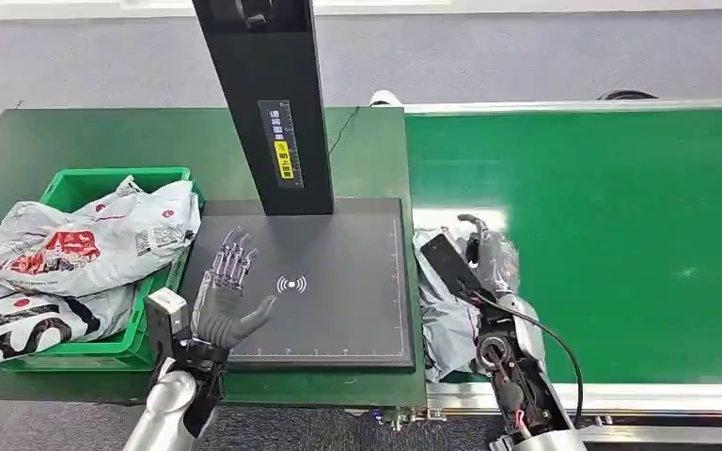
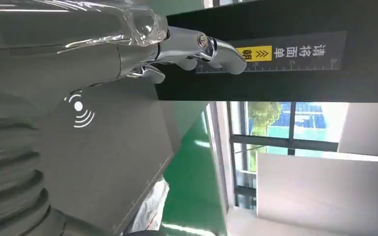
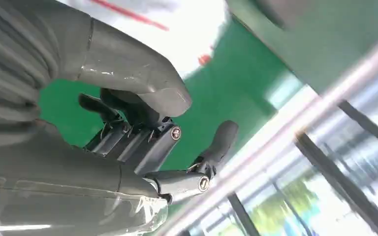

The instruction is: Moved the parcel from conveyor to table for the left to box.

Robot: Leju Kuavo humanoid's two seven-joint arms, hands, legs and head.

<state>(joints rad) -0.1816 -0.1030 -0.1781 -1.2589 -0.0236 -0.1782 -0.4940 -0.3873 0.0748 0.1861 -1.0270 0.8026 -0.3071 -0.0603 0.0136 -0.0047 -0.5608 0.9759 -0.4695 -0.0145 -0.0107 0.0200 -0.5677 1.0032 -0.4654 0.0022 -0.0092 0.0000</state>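
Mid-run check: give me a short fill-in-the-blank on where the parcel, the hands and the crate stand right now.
1. The grey parcel beside the right hand lies on the green ____.
2. The left hand, fingers spread and holding nothing, is over the dark ____ marked with a white wave symbol.
3. The parcels already stowed sit piled in a ____ crate at the table's left.

Missing words: conveyor; pad; green

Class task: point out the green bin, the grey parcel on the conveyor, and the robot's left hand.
green bin (image 1: pixel 83 178), head view, far rim.
grey parcel (image 1: pixel 442 315), head view, crumpled middle.
left hand (image 1: pixel 223 299), head view, palm.
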